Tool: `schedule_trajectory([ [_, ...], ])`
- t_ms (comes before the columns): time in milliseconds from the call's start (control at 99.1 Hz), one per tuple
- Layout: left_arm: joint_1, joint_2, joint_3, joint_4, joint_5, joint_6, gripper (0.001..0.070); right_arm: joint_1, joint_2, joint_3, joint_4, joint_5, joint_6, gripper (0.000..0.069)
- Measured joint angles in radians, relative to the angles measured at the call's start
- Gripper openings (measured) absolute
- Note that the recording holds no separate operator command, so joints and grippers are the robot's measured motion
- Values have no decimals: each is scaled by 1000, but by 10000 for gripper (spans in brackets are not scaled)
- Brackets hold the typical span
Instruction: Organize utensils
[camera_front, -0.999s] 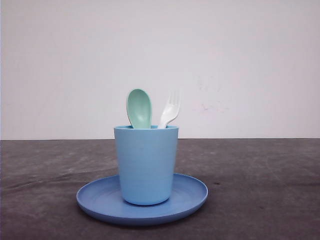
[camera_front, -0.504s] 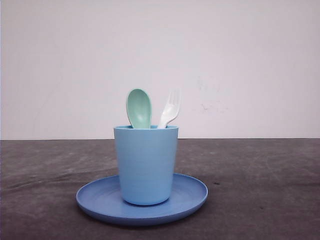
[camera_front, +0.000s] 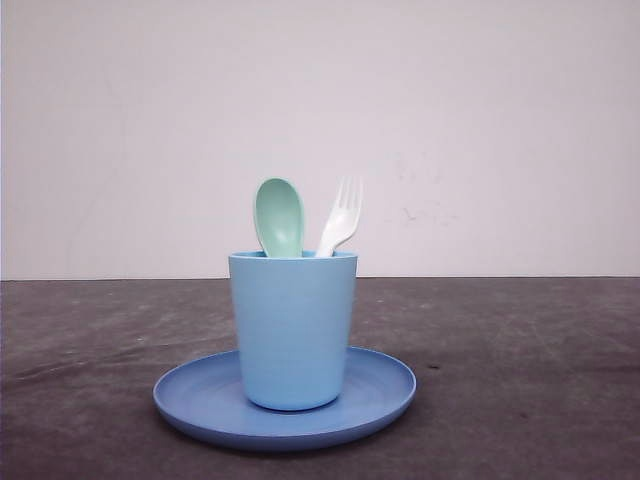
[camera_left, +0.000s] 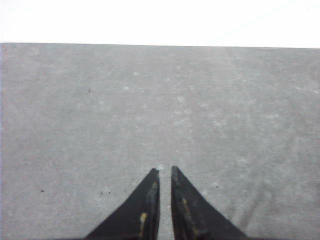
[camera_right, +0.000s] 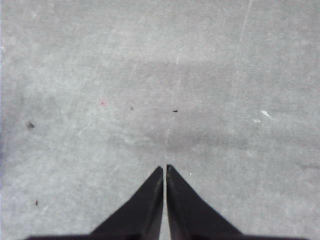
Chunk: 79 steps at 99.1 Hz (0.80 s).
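Landmark: the light blue cup (camera_front: 292, 330) stands upright on the round blue plate (camera_front: 380, 395), which lies flat on the dark grey table (camera_front: 540, 380); a pale wall (camera_front: 480, 120) rises behind.

Spoon: the mint-green spoon (camera_front: 279, 217) stands in the cup at the left side of its mouth. Its long axis runs close to vertical, oval bowl pointing up and hollow face toward the front camera; the handle is hidden inside the cup.

Fork: the white fork (camera_front: 341, 218) stands in the cup just right of the spoon, head clear of the rim. Its long axis leans — tines pointing up and tipped to the right, away from the spoon; the handle goes down out of sight in the cup.

Spacing: the two heads are apart above the rim; whether the handles touch inside the cup cannot be told.

Left gripper (camera_left: 165, 170): the dark fingers are nearly together, a thin slit between the tips, nothing held — bare grey table beneath.

Right gripper (camera_right: 164, 167): fingertips drawn almost to touching, gripping nothing, over scuffed grey table.
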<state>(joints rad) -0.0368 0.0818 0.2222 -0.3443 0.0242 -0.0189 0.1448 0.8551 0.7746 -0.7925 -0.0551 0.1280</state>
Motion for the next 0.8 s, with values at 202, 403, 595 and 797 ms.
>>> schedule_trajectory([
  [202,0,-78,-138,101,1,0,15,0,0,0,4,0,0,10],
  [403,0,-77,-190,164,5,0,15,0,0,0,9,0,0,10],
  [595,25,-77,-190,163,9,0,15,0,0,0,36,0,0,10],
  [797,42,-77,-190,163,9,0,15,0,0,0,85,0,0,10],
])
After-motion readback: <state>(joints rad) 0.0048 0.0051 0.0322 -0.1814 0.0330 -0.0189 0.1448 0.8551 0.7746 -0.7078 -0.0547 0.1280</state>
